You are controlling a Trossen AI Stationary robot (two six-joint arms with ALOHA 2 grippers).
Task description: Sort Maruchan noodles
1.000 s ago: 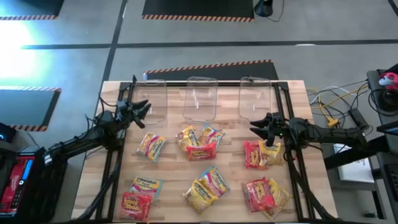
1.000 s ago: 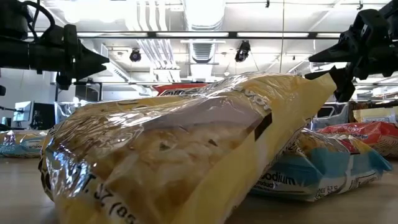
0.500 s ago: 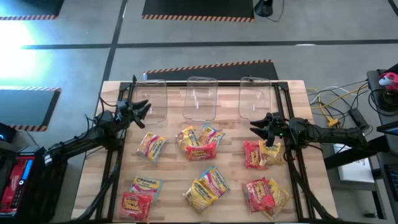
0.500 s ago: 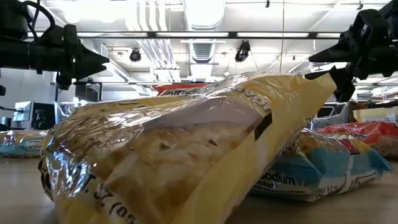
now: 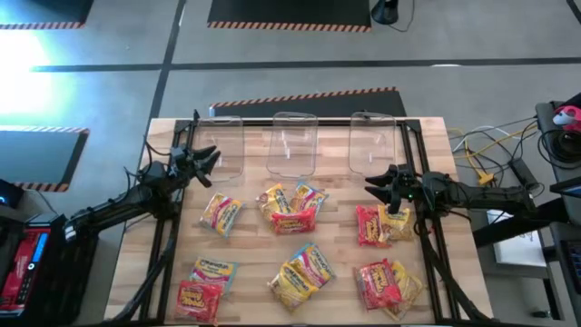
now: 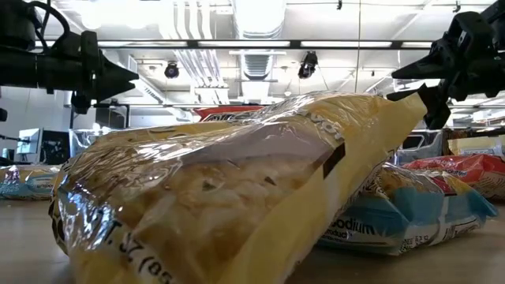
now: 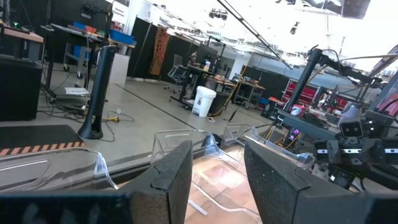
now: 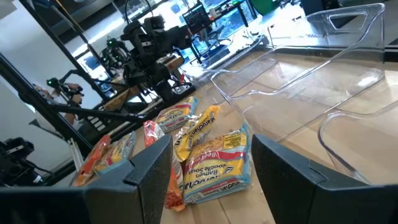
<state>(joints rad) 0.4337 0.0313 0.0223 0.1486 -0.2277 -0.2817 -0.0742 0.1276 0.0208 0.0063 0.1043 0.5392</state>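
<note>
Several Maruchan noodle packets, red, yellow and multicoloured, lie flat on the wooden table: one at the left [image 5: 220, 213], a heap in the middle [image 5: 290, 209], a pair at the right [image 5: 381, 224], and three groups near the front edge [image 5: 204, 286], [image 5: 302, 275], [image 5: 388, 283]. A yellow packet [image 6: 237, 197] fills the low view. My left gripper [image 5: 211, 156] hovers open above the table's far left, with nothing between its fingers [image 7: 217, 180]. My right gripper [image 5: 374, 184] hovers open at the far right, just beyond the right-hand pair, and is also empty [image 8: 211, 180].
Three clear plastic bins [image 5: 222, 145], [image 5: 292, 143], [image 5: 374, 145] stand in a row along the table's far edge. Dark frame rails run along the table's left [image 5: 159, 245] and right [image 5: 436, 263] sides. Bare wood lies between the packet groups.
</note>
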